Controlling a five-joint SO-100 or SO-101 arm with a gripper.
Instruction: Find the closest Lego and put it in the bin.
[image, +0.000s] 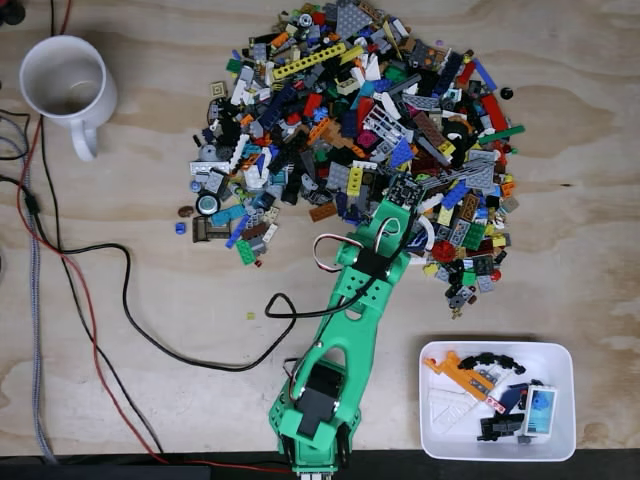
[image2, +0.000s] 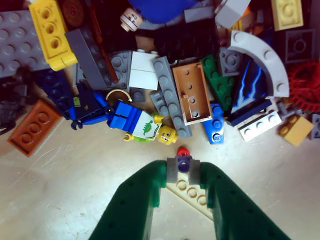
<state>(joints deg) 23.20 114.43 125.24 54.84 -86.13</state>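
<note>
A big heap of mixed Lego pieces (image: 370, 130) covers the upper middle of the wooden table in the fixed view. My green gripper (image: 402, 192) reaches into the heap's lower edge. In the wrist view the gripper (image2: 183, 170) is shut on a small blue-purple Lego piece (image2: 175, 169), with a red stud just beyond the tips. A tan plate (image2: 192, 194) lies on the table under the fingers. A Lego minifigure (image2: 142, 125) lies just ahead of the tips. The bin (image: 560, 368), a shallow white tray, sits at the lower right and holds several pieces.
A white mug (image: 65, 85) stands at the upper left. Black and red cables (image: 120, 300) trail across the left side of the table and loop toward the arm. Bare wood lies between the heap and the bin.
</note>
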